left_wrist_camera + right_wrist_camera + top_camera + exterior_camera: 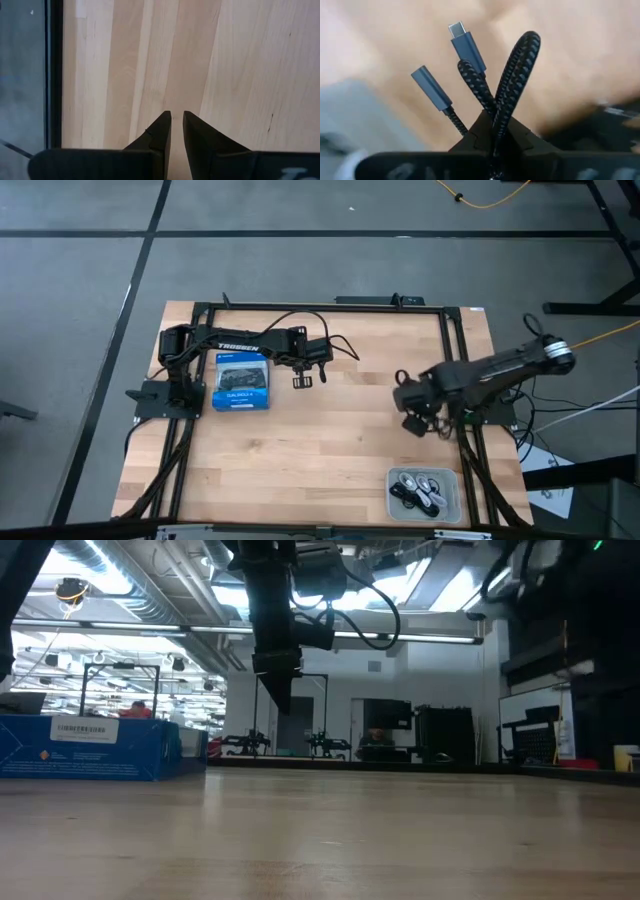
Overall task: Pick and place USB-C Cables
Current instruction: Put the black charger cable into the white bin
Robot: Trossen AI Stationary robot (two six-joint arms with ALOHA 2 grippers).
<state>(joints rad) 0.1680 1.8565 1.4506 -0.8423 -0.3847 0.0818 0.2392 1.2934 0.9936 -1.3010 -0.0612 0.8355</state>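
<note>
Several cables (pixel 420 492), perhaps four, lie in the grey tray (pixel 453 502) on the counter (pixel 330 440). The right hand (pixel 496 131) pinches a black braided cable (pixel 517 75); the left hand (pixel 177 131) is nearly pressed together.

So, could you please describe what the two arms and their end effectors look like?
Both arms are dark, jointed links trailing thin black wires. The left arm bears white TROSSEN lettering; the right arm ends in a pale joint cap by its base. The left end effector has two matte black wedge-shaped fingers tapering to points; the right end effector looks alike.
</note>
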